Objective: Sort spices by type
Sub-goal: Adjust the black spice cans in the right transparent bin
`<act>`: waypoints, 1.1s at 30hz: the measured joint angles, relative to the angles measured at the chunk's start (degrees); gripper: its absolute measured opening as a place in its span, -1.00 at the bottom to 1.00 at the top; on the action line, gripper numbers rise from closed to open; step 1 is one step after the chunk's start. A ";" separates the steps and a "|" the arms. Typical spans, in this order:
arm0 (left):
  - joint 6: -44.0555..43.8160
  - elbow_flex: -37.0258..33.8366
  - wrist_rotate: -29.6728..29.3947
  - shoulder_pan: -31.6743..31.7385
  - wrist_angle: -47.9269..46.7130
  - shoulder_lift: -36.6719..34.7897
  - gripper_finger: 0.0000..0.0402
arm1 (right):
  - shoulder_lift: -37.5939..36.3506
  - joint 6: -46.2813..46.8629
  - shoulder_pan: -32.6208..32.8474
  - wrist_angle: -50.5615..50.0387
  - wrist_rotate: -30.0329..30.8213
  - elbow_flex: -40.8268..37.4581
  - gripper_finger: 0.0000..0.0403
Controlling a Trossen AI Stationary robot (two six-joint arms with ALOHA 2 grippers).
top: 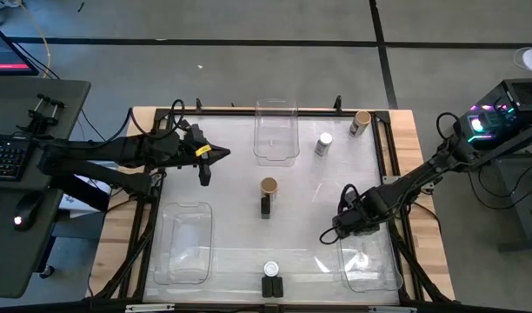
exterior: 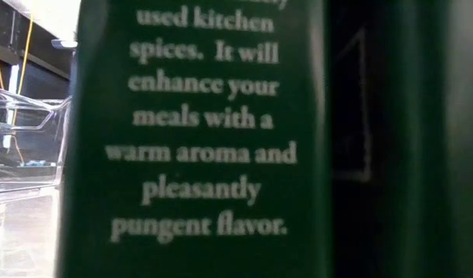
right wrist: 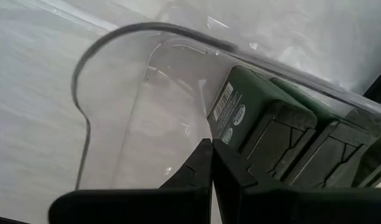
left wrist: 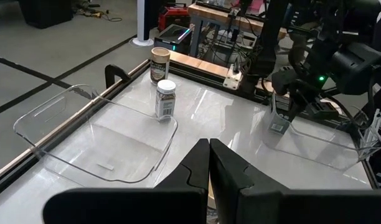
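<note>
I'm holding the right claw (top: 346, 228), fingers closed and empty, just over the bin (top: 370, 276), where two dark green spice boxes (right wrist: 253, 118) are standing (left claw (top: 205, 178) idling, closed).

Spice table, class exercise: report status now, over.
Left gripper shut, empty, beside the far bin. Right gripper shut, empty, at the near right bin. Dark boxes in that bin. Tan-lidded jar mid-table, unsorted. Nothing blocking.

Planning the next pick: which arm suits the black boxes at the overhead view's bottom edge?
Probably right: the right gripper hovers nearer the black boxes, over the bin holding dark boxes; the left gripper is farther.
</note>
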 joint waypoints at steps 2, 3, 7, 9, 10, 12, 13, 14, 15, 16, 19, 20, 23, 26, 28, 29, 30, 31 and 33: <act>-0.70 0.00 0.04 0.00 -0.15 0.00 -1.00 | 0.34 -0.27 0.00 -0.06 -0.62 0.00 -1.00; -0.90 0.00 0.07 0.00 -0.19 0.02 -1.00 | 0.44 -0.50 0.00 -0.23 -1.09 0.00 -1.00; -0.98 0.00 0.11 0.00 -0.34 -0.01 -1.00 | 0.67 -0.63 0.00 -0.58 -1.35 0.00 -1.00; -0.98 0.00 0.11 0.00 -0.43 0.00 -1.00 | 0.67 -0.87 0.00 -0.67 -1.36 0.01 -1.00; -0.98 0.00 0.12 0.00 -0.43 0.01 -1.00 | 0.67 -1.20 0.00 -0.77 -1.48 0.00 -1.00; -0.96 0.00 0.12 0.00 -0.42 -0.01 -1.00 | 0.67 -1.64 0.00 -0.99 -1.95 0.00 -1.00; -0.98 0.00 0.13 0.00 -0.43 -0.01 -1.00 | 0.67 -1.73 0.00 -1.23 -2.21 0.00 -1.00; -0.97 0.00 0.12 0.00 -0.43 0.01 -1.00 | 0.67 -2.03 0.00 -1.42 -2.41 0.02 -1.00; -0.96 0.00 0.13 0.00 -0.43 -0.01 -1.00 | 0.67 -2.25 0.00 -1.57 -2.71 0.01 -1.00; -0.96 0.00 0.13 0.00 -0.43 0.02 -1.00 | 0.67 -2.58 0.00 -1.83 -3.03 0.02 -1.00; -0.96 0.00 0.11 0.00 -0.43 0.02 -1.00 | 0.67 -2.80 0.00 -2.19 -3.48 0.00 -1.00; -0.96 0.00 0.13 0.00 -0.43 0.00 -1.00 | 0.67 -2.80 0.00 -2.20 -3.49 0.01 -1.00; -0.96 0.00 0.12 0.00 -0.42 0.01 -1.00 | 0.67 -2.79 0.00 -2.18 -3.46 0.00 -1.00; -0.96 0.00 0.11 0.00 -0.41 0.00 -1.00 | 0.67 -2.61 0.00 -1.53 -3.23 0.00 -1.00; -0.94 0.00 0.13 0.00 -0.41 0.01 -1.00 | 0.67 -2.58 0.00 -0.55 -3.19 0.00 -1.00; -0.94 0.00 0.11 0.00 -0.41 -0.01 -1.00 | 0.67 -2.58 0.00 0.18 -2.84 0.00 -1.00; -0.94 0.00 0.11 0.00 -0.41 -0.01 -1.00 | 0.67 -2.58 0.00 1.02 -2.26 0.02 -1.00; -0.94 0.00 0.11 0.00 -0.41 0.02 -1.00 | 0.67 -2.56 0.00 1.50 -1.36 0.02 -1.00; -0.94 0.00 0.11 0.00 -0.41 0.01 -1.00 | 0.67 -2.26 -0.14 1.39 0.45 0.02 -1.00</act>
